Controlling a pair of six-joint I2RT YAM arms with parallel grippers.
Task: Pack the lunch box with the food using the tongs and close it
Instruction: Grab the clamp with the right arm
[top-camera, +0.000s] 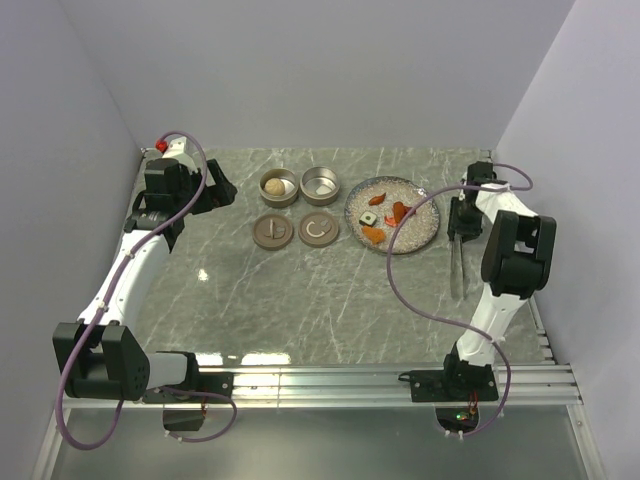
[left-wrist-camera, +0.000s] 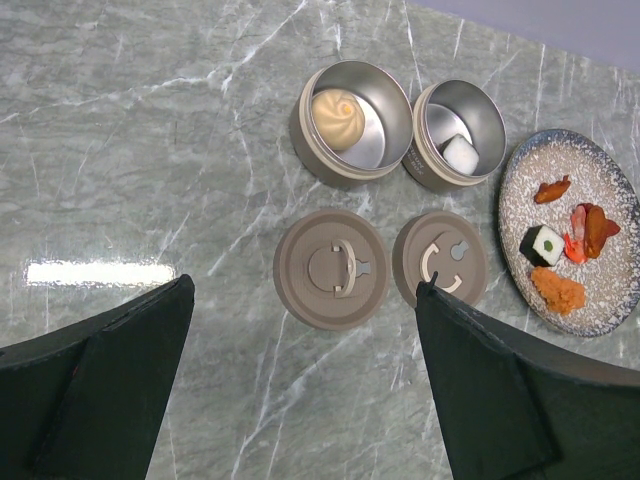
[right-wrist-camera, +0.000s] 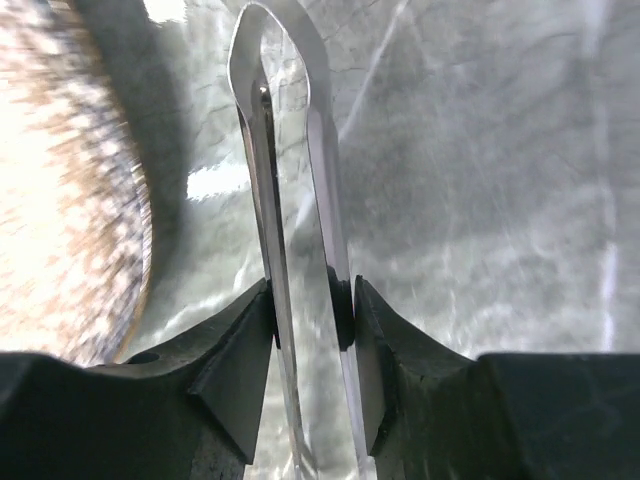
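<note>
The slim metal tongs (top-camera: 457, 266) are just right of the plate, and my right gripper (top-camera: 458, 232) is shut on them. Both pads press the two arms of the tongs (right-wrist-camera: 325, 170) at my right gripper (right-wrist-camera: 312, 300). The lunch box is two round tins: the left tin (left-wrist-camera: 352, 120) holds a beige bun (left-wrist-camera: 338, 105), the right tin (left-wrist-camera: 460, 130) a white piece (left-wrist-camera: 460, 153). Orange-red bits (left-wrist-camera: 558, 290) and a dark block (left-wrist-camera: 543, 244) lie on the speckled plate (left-wrist-camera: 530, 180). My left gripper (left-wrist-camera: 305, 285) hangs open above the table, left of the tins.
Two brown lids (top-camera: 272, 231) (top-camera: 319, 229) lie flat in front of the tins. The plate's rim (right-wrist-camera: 130, 230) is close to the left of the tongs. Walls enclose the table on the left, back and right.
</note>
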